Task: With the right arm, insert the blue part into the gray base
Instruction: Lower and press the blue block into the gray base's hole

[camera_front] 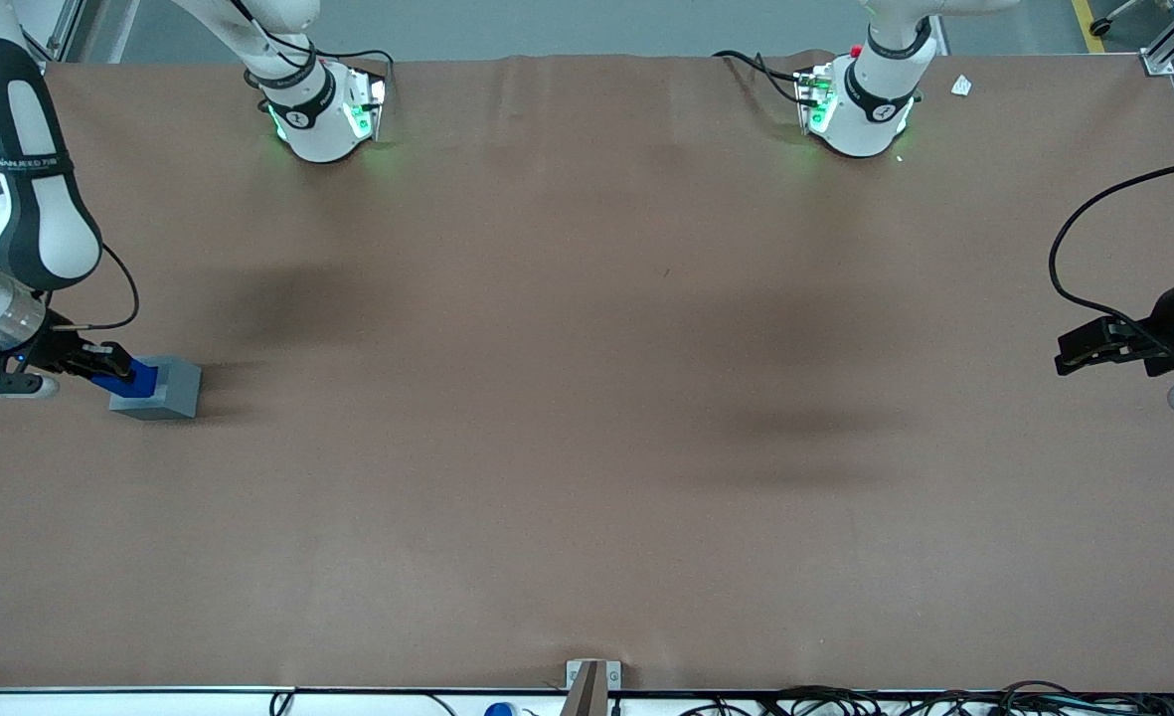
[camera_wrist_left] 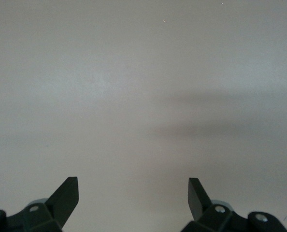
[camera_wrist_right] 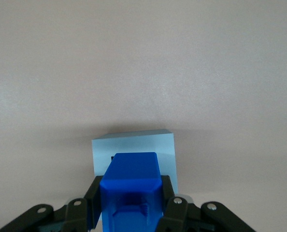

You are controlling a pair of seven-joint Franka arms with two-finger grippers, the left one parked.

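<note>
Blue part (camera_wrist_right: 130, 191) is clamped between the fingers (camera_wrist_right: 91, 203) of the right arm's gripper (camera_wrist_right: 130, 212), jaws closed snug on its two sides, so it's held and not loose. It sits right over the gray base (camera_wrist_right: 134, 145), which rests on the brown bench (camera_front: 587, 447) way out toward the working arm's end.

From the front view the blue part (camera_front: 132, 379) looks like it's at the top of the gray base (camera_front: 162, 389), on the edge nearer the gripper (camera_front: 109, 363), and tilted a bit rather than standing straight up. Whether the stub is already partly in the socket or just resting on the rim, can't tell, since the part itself covers the socket in both views.

So the whole thing probably comes down to one relation: the part's long axis runs out from the gripper toward the base, and it has to line up straight with the socket before any push. If it goes in while tilted, it'd likely jam or shove the base along the bench.

Writing-wise, there's a black band with small white lettering on the right arm (camera_front: 20, 199), but it isn't readable. No labels on the part or base.
</note>
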